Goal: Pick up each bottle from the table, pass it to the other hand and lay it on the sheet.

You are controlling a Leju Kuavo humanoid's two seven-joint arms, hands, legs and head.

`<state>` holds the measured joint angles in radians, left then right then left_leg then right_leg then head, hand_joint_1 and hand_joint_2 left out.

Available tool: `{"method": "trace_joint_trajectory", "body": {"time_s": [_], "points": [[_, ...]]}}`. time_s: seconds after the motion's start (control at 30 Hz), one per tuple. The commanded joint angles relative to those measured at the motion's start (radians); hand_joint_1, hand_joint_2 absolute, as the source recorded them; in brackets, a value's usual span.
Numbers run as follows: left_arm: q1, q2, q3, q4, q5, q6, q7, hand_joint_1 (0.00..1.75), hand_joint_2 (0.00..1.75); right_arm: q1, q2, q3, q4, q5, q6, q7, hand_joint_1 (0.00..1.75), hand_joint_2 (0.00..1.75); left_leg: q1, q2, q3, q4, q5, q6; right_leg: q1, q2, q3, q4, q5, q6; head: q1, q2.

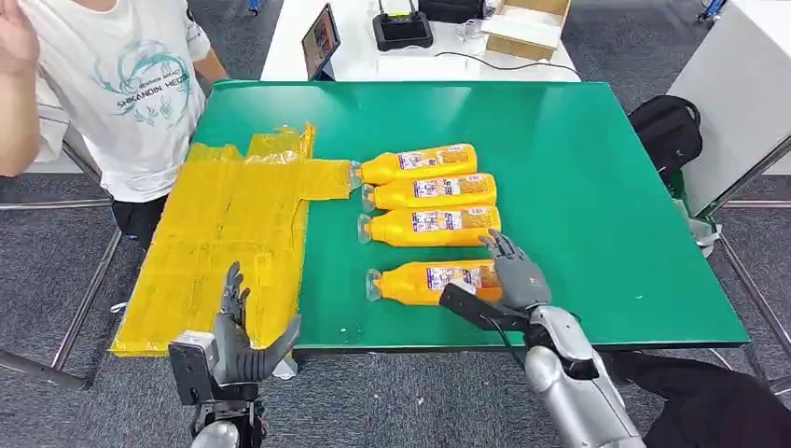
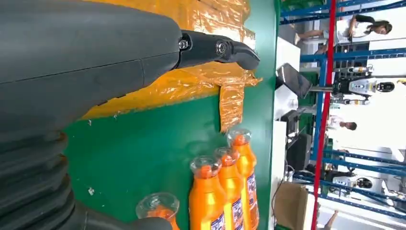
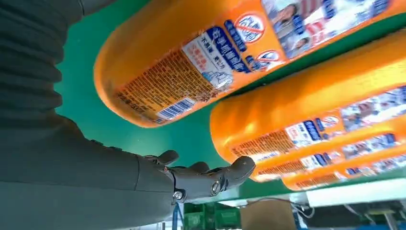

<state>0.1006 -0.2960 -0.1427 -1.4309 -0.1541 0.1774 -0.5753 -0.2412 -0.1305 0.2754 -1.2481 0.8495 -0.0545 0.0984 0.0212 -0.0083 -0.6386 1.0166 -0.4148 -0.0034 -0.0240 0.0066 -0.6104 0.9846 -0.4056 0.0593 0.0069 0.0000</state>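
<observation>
Several orange bottles lie side by side on the green table (image 1: 578, 187), caps pointing at the yellow sheet (image 1: 224, 233). My right hand (image 1: 513, 275) is at the base end of the nearest bottle (image 1: 434, 280), fingers spread above it and thumb stretched out below it, not closed around it. In the right wrist view this bottle (image 3: 191, 57) lies just off the open right hand (image 3: 143, 182), with the second bottle (image 3: 297, 120) beyond. My left hand (image 1: 238, 341) hovers open at the sheet's near edge, holding nothing. The left wrist view shows the left hand (image 2: 95, 62) over the sheet (image 2: 191, 81).
A person in a white T-shirt (image 1: 121, 84) stands at the table's far left corner, beside the sheet. Behind the green table is a white table (image 1: 373, 56) with a tablet and a cardboard box (image 1: 527, 28). A black backpack (image 1: 667, 131) sits on the floor to the right.
</observation>
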Motion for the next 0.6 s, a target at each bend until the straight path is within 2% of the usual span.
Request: {"method": "trace_joint_trajectory", "body": {"time_s": [0.03, 0.13, 0.23, 0.43, 0.6], "points": [[-0.036, 0.019, -0.001, 0.081, 0.005, -0.005, 0.011, 0.0, 1.75, -0.12, -0.015, 0.065, 0.213, 0.0, 0.015, 0.006, 0.0, 1.75, 0.0, 0.003, 0.006, -0.001, -0.002, 0.001, 0.001, 0.002, 0.005, -0.001, -0.001, -0.003, 0.0, 0.0], [-0.045, 0.023, -0.005, 0.093, 0.007, -0.006, 0.013, 0.0, 1.75, -0.158, -0.019, 0.086, 0.289, -0.017, 0.054, 0.0, 0.0, 1.75, 0.0, 0.003, 0.007, -0.002, -0.002, 0.001, 0.0, 0.001, 0.007, -0.002, -0.001, -0.003, 0.0, 0.0], [-0.058, 0.027, -0.01, 0.111, 0.013, -0.012, 0.014, 0.0, 1.75, -0.184, -0.02, 0.097, 0.342, -0.073, 0.105, -0.048, 0.0, 1.75, 0.0, 0.002, 0.004, -0.001, -0.001, 0.001, 0.001, 0.001, 0.004, -0.002, 0.0, -0.002, 0.0, 0.0], [-0.069, 0.028, -0.017, 0.13, 0.026, -0.017, 0.013, 0.0, 1.75, -0.206, -0.022, 0.127, 0.382, -0.118, 0.125, -0.078, 0.0, 1.75, 0.0, 0.001, 0.008, -0.002, -0.002, 0.001, 0.001, 0.0, 0.007, -0.002, -0.001, -0.003, 0.0, 0.0], [-0.07, 0.029, -0.018, 0.131, 0.027, -0.017, 0.013, 0.0, 1.75, -0.21, -0.023, 0.133, 0.385, -0.124, 0.13, -0.082, 0.0, 1.75, 0.0, 0.001, 0.005, -0.001, -0.001, 0.001, 0.0, 0.0, 0.004, -0.002, 0.0, -0.002, 0.0, 0.0]]}}
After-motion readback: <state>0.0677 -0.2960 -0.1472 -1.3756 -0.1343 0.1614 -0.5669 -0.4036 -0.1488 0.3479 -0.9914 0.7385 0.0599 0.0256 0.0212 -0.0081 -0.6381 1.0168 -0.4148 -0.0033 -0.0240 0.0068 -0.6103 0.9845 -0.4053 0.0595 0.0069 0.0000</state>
